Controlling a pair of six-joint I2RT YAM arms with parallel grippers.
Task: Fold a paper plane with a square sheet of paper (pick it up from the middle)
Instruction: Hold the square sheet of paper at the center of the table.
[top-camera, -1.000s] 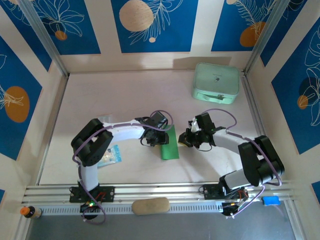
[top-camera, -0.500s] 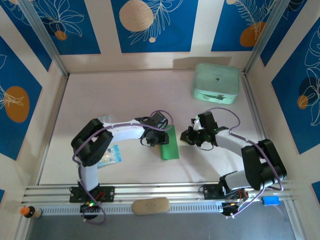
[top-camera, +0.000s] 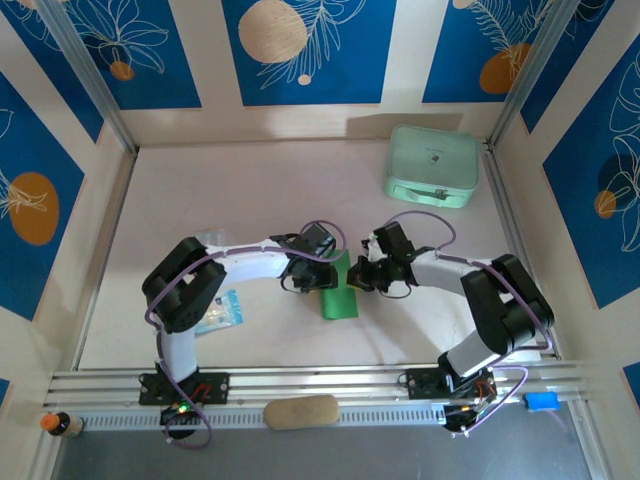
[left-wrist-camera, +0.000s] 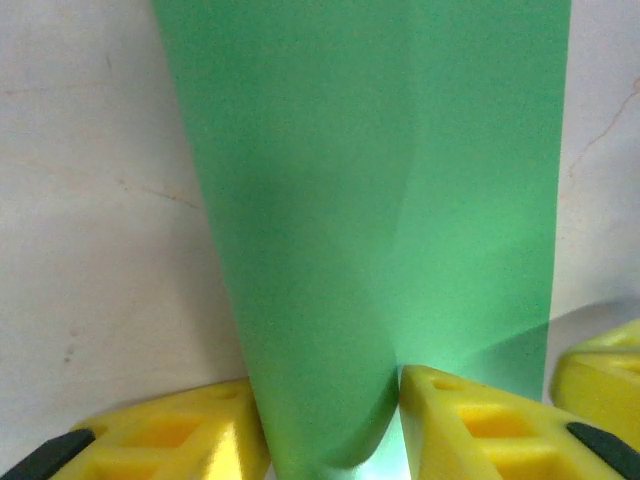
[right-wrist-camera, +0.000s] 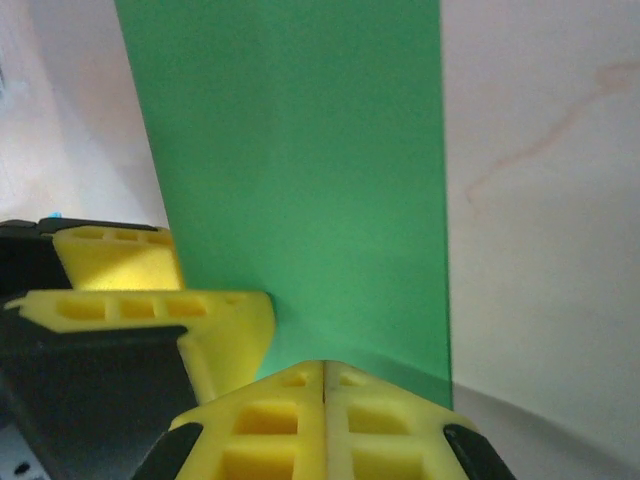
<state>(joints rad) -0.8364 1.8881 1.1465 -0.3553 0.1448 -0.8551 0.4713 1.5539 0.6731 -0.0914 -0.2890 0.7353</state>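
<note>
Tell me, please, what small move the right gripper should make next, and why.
Probably slide the shut right gripper forward along the paper, pressing the fold flat. The left gripper stands part open around the paper where it bulges in a soft curve rather than a sharp crease, and the right tips sit closed at the paper's right side beside it, so a pressing stroke seems the likeliest step.
</note>
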